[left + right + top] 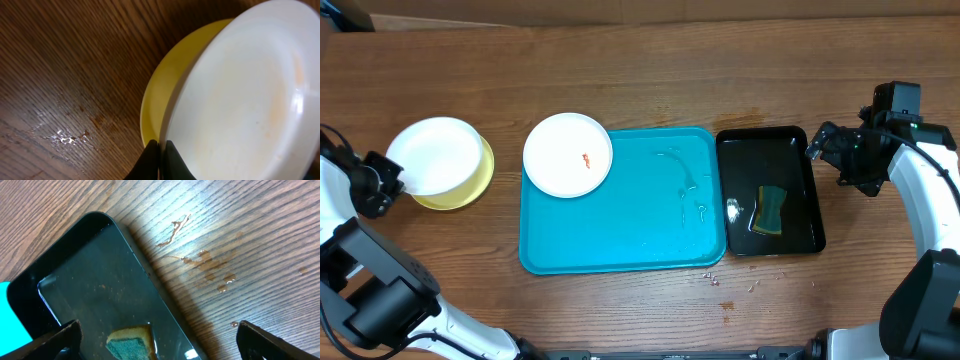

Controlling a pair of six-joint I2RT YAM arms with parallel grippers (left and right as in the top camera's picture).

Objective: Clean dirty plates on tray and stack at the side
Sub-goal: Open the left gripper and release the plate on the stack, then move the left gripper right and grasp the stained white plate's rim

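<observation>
A white plate (568,153) with a small orange smear lies on the top left corner of the turquoise tray (620,235). To the left, a second white plate (435,153) is held tilted above a yellow-green plate (470,185) on the table. My left gripper (392,183) is shut on the left rim of that white plate; in the left wrist view the fingers (161,160) pinch the white plate (240,100) above the yellow-green plate (162,100). My right gripper (817,143) is open and empty above the black tray's top right corner; it also shows in the right wrist view (160,345).
A black tray (800,150) holding water stands right of the turquoise tray, with a green and yellow sponge (771,208) in it. The sponge (131,342) and black tray (90,280) show below my right gripper. Water drops and stains lie on the wood (210,265).
</observation>
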